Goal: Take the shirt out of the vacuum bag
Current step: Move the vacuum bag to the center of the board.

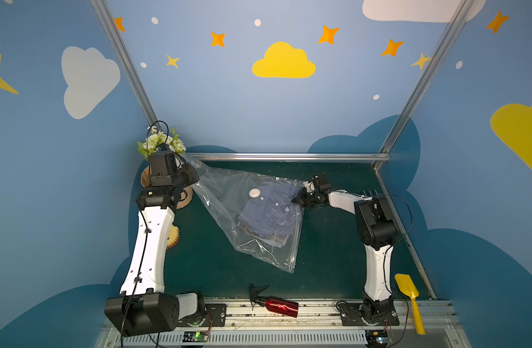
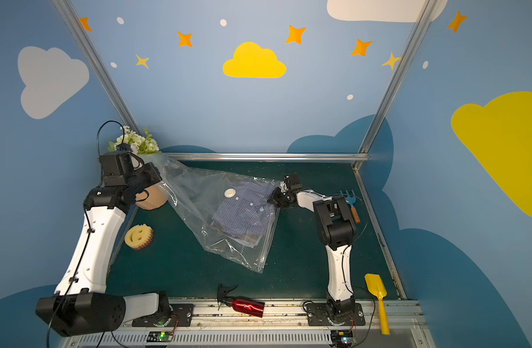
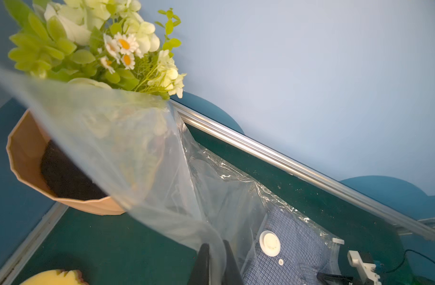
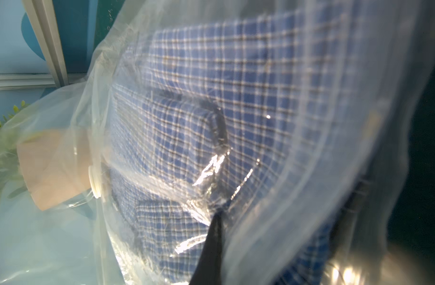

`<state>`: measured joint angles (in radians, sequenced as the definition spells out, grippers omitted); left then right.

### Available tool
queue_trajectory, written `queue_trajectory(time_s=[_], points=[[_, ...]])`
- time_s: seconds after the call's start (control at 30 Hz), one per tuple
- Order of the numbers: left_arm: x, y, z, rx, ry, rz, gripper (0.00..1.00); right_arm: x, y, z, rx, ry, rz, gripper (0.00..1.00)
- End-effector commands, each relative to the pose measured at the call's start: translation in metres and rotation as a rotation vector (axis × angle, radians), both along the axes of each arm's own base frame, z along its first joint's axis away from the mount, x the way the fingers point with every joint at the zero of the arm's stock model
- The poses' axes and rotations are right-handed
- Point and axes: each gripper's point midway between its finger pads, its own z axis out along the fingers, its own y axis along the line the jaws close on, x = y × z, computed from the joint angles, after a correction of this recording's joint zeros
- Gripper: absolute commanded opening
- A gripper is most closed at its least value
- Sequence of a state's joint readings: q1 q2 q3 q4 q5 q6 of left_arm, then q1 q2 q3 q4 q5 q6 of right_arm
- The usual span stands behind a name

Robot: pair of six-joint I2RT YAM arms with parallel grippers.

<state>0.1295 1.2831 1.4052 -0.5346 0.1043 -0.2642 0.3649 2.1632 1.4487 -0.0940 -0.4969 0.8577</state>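
Two arms reach over the dark green table (image 1: pixel 334 241). At the far left, a tan pot of white and green artificial flowers (image 2: pixel 151 200) stands in the back corner. A yellow smiley-face sponge (image 2: pixel 139 236) lies nearer to the front.

The left gripper (image 1: pixel 192 180) is raised just beside the pot. In the left wrist view its two black fingers (image 3: pixel 204 261) stand a little apart, and the film of the large clear plastic vacuum bag (image 1: pixel 228 211) passes between them. I cannot tell if they really pinch it. From this raised corner the bag slopes down to the right, and its lowest corner lies on the table near the middle.

Inside the bag, partly under the round white valve (image 1: pixel 254 193), sits the folded blue checked shirt (image 1: pixel 267 214), toward the right edge. A red metal spray bottle with a black trigger (image 1: pixel 276 305) lies at the front edge.

The right gripper (image 1: pixel 299 200) is closed on the right edge of the bag, pinching the plastic over the cloth. Behind the right arm lies a small blue rake with a wooden handle (image 2: pixel 350 202). A yellow plastic shovel (image 1: pixel 409 298) lies at the front right.
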Motion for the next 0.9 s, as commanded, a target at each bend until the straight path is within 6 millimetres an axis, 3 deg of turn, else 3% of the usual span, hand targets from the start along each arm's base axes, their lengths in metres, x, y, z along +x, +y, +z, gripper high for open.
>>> queue_trajectory(time_s=[0.0, 0.07, 0.17, 0.5, 0.67, 0.73, 0.87], points=[[-0.002, -0.005, 0.008, -0.025, -0.055, -0.03, 0.46, -0.005, -0.006, -0.031, -0.066, 0.086, -0.026, 0.06], [-0.006, -0.009, 0.004, -0.04, -0.041, -0.043, 0.64, -0.001, -0.007, -0.031, -0.071, 0.082, -0.025, 0.06], [-0.015, -0.02, 0.008, -0.043, -0.042, -0.078, 0.77, 0.003, -0.01, -0.032, -0.086, 0.084, -0.011, 0.07], [-0.036, -0.099, 0.051, 0.267, -0.061, -0.211, 0.8, 0.017, -0.04, -0.003, -0.113, 0.033, 0.009, 0.19], [-0.04, -0.134, 0.077, 0.26, -0.14, -0.287, 0.82, 0.016, -0.059, 0.008, -0.119, 0.018, -0.003, 0.27], [-0.032, -0.162, 0.063, 0.243, -0.108, -0.37, 0.82, 0.016, -0.066, 0.013, -0.115, 0.005, -0.013, 0.31], [-0.01, -0.217, -0.004, 0.259, 0.047, -0.49, 0.81, 0.012, -0.081, 0.032, -0.108, -0.032, -0.025, 0.33]])
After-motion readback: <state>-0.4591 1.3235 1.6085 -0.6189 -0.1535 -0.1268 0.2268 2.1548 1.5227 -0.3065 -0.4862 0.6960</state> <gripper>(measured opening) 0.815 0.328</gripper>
